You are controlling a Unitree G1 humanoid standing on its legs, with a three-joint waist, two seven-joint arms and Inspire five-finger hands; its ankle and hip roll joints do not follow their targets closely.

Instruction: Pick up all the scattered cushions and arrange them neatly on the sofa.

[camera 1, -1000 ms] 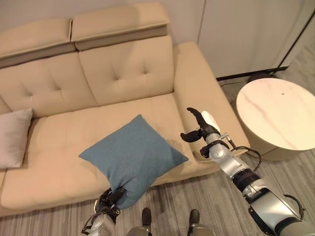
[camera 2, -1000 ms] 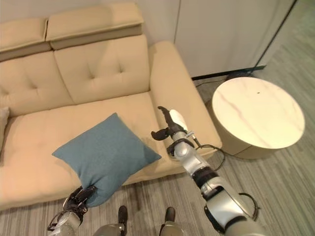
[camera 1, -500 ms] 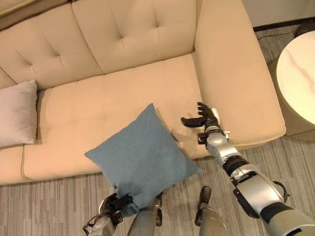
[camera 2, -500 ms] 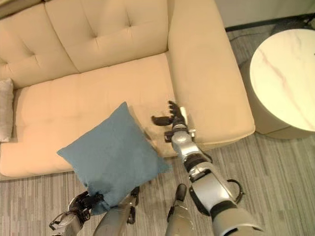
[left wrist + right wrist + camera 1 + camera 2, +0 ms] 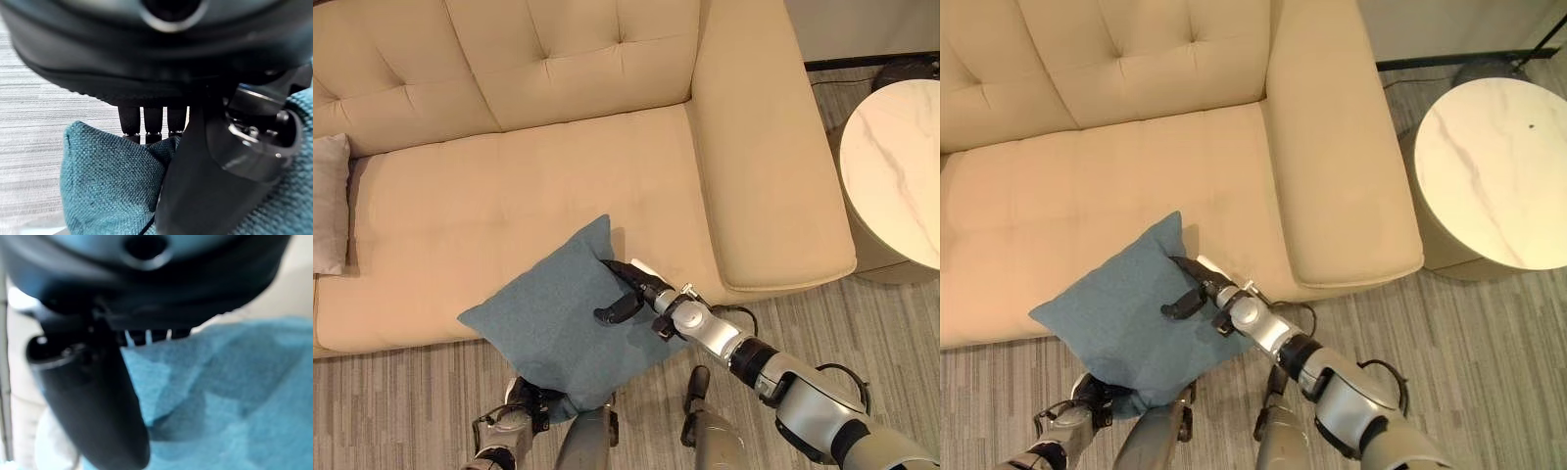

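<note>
A blue cushion (image 5: 558,328) hangs tilted over the front edge of the beige sofa (image 5: 509,196), partly above the floor. My left hand (image 5: 522,403) is below it, shut on its bottom corner; in the left wrist view the thumb (image 5: 195,171) presses the blue fabric (image 5: 107,181) against the fingers. My right hand (image 5: 628,291) is at the cushion's right edge with its fingers open; in the right wrist view the thumb (image 5: 98,396) lies over the cloth (image 5: 234,396), and the fingertips are behind a fold. A pale grey cushion (image 5: 328,201) lies at the seat's far left.
A round marble-topped table (image 5: 901,166) stands to the right of the sofa's arm (image 5: 764,176). Striped grey carpet (image 5: 401,401) runs in front of the sofa. The sofa's seat is bare between the two cushions.
The camera has tilted down. My right hand has come left from the seat's front edge to the blue cushion's right edge and is still open. The left hand keeps hold of the corner.
</note>
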